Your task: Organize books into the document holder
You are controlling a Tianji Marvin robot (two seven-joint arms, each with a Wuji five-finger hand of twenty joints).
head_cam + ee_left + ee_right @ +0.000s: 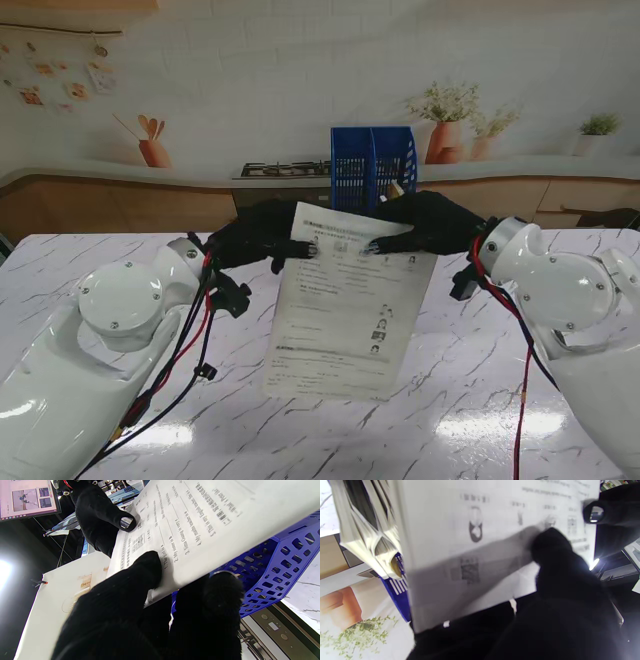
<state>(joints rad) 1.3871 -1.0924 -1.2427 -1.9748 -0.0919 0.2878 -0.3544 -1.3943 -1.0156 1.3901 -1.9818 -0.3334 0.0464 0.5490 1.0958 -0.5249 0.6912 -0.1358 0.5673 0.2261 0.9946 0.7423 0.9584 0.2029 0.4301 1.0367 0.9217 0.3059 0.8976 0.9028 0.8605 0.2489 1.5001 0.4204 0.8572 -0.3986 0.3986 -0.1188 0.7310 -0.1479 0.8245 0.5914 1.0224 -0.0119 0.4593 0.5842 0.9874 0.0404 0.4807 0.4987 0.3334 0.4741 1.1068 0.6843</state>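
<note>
From the stand, both black-gloved hands are at the far edge of a white booklet lifted over the marble table: left hand pinching it, right hand still closing on it. The blue document holder stands just beyond, partly hidden by them. The left wrist view shows the thumb pressing the page, the holder's mesh close behind. The right wrist view shows other books already in the holder.

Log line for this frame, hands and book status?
left hand: shut on white printed booklet | right hand: still closing on same booklet | booklet: lifted, in front of blue perforated plastic document holder | insertion: not yet done
</note>
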